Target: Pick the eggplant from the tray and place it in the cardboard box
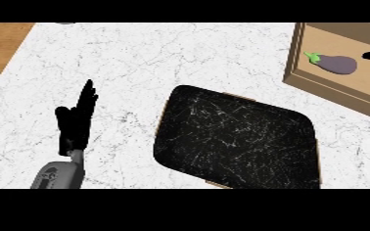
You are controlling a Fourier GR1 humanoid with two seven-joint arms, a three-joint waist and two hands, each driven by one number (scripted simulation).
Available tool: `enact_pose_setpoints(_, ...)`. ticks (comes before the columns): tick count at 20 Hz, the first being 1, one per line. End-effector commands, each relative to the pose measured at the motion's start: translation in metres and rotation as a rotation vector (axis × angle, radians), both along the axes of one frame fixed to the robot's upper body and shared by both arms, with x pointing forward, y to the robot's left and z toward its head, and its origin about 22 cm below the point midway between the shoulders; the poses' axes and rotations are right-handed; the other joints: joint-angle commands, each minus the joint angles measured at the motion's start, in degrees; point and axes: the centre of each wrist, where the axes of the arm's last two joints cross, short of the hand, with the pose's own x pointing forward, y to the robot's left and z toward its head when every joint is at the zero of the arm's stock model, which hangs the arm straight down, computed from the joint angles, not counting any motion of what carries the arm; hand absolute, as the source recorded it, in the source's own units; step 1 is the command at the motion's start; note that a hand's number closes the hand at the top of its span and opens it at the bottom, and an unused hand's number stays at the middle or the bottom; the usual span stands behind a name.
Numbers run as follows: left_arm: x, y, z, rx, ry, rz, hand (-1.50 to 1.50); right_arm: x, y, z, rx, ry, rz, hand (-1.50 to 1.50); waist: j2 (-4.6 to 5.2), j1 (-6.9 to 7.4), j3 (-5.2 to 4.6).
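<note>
White marbled bench (145, 58); smooth purple eggplant (336, 62) lay in cardboard box (295, 63), far right; black speckled tray (235, 139) near; left hand (76, 122) open, fingers straight.

Marble, slate-like black, cardboard, wood.

Counter (145, 54) looked like white marble w/ fine grey veins, smooth, faint sheen. Tray (235, 137) was black stone-like w/ white scratchy flecks, matt, thin tan wood-like edge peeking at rim. Cardboard box (298, 54) showed plain brown paperboard, matt, unprinted. Eggplant (336, 63) had smooth purple skin, soft sheen, green stalk end. Left hand (76, 120) appeared flat matt black; forearm (59, 175) below it grey, plastic- or metal-like, smooth. Strip of warm brown wood (13, 41) at far left, matt.
</note>
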Motion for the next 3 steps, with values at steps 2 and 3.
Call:
enact_pose_setpoints(2, -0.006, 0.009, -0.003, -0.017, 0.005, 0.005, 0.0, -0.023, -0.037, 0.014, 0.193, -0.066, -0.011, -1.5, -0.08, -0.21, -0.05)
enact_pose_setpoints(3, -0.006, 0.01, 0.002, 0.003, -0.003, -0.011, 0.0, -0.027, -0.039, 0.002, 0.234, -0.067, -0.033, -1.5, 0.13, 0.38, 0.04)
